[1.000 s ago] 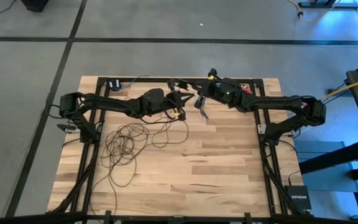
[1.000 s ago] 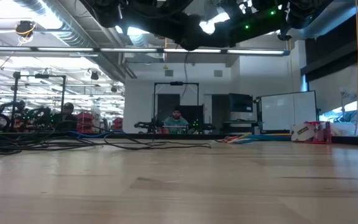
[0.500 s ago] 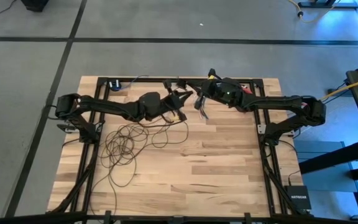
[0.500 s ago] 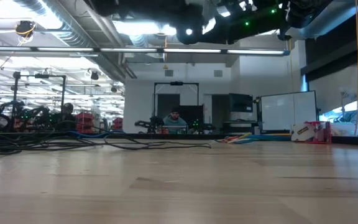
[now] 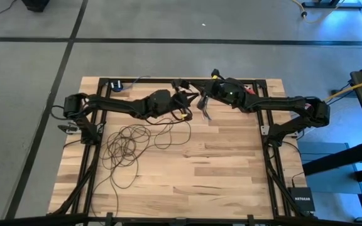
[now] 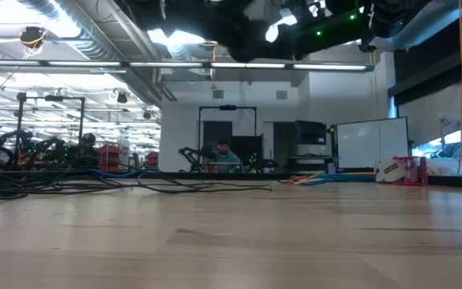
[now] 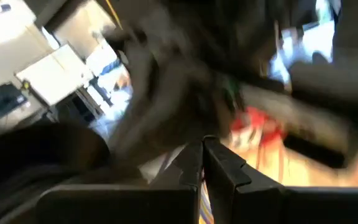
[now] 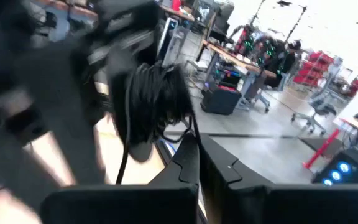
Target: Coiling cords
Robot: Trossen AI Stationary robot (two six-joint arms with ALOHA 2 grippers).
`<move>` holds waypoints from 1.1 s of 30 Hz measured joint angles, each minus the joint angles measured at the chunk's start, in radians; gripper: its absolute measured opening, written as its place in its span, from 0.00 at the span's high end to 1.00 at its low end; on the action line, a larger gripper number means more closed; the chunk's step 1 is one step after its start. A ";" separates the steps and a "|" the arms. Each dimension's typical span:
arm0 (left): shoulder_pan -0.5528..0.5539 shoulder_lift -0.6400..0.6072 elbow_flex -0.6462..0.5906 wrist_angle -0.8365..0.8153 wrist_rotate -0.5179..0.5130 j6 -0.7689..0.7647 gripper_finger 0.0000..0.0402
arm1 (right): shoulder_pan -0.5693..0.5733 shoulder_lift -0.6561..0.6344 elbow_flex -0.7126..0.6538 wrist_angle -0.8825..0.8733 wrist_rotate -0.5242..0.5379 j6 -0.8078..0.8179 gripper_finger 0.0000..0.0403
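Observation:
The cord is a thin dark wire. Most of it lies in loose loops on the wooden table's left half. One strand climbs from the loops to the two grippers, which meet above the far middle of the table. A wound coil of the cord hangs at the fingertips of my shut right gripper. My left gripper is shut and faces it closely, with the strand running up to it. My left gripper is held level, coming from the table's left. The strand rises to its fingers from the loops, slack and clear of the table there. Blur hides where the fingers meet it. My right gripper is held level, coming from the table's right. Its shut fingertips meet the coil's lower edge. The coil stands upright in front of them, clear of the table, and a strand hangs down from it.
A short pale wire bundle lies on the table below the right gripper. A small dark and blue object lies at the far left edge. Coloured wires lie along the far edge. Bare wood fills the near right.
My left gripper drew back a little toward the table's left edge, then returned toward the right gripper and the coil. Both grippers stayed shut. The right arm kept still.

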 joint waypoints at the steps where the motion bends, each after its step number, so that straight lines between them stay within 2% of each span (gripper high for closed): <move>1: 0.000 0.008 0.000 -0.008 -0.001 0.003 0.99 | -0.002 0.001 0.000 0.000 0.005 -0.001 1.00; 6: -0.004 0.012 0.000 -0.071 -0.028 0.030 0.99 | 0.000 0.001 -0.001 -0.006 0.019 -0.002 1.00; 13: -0.014 0.013 0.000 -0.097 -0.205 0.169 0.99 | 0.003 0.002 -0.001 0.005 -0.001 -0.002 1.00; 21: -0.021 0.013 -0.002 -0.027 -0.230 0.263 0.98 | 0.003 0.000 0.003 0.017 0.000 0.001 1.00; 24: -0.027 0.013 -0.002 -0.002 -0.241 0.303 0.93 | 0.003 0.000 0.003 0.020 0.001 0.002 1.00; 30: -0.049 0.013 -0.003 -0.002 -0.275 0.318 0.74 | 0.003 -0.001 0.004 0.020 0.007 0.002 1.00; 33: -0.081 0.013 -0.003 -0.002 -0.298 0.357 0.68 | 0.003 -0.002 0.005 0.020 0.006 0.002 1.00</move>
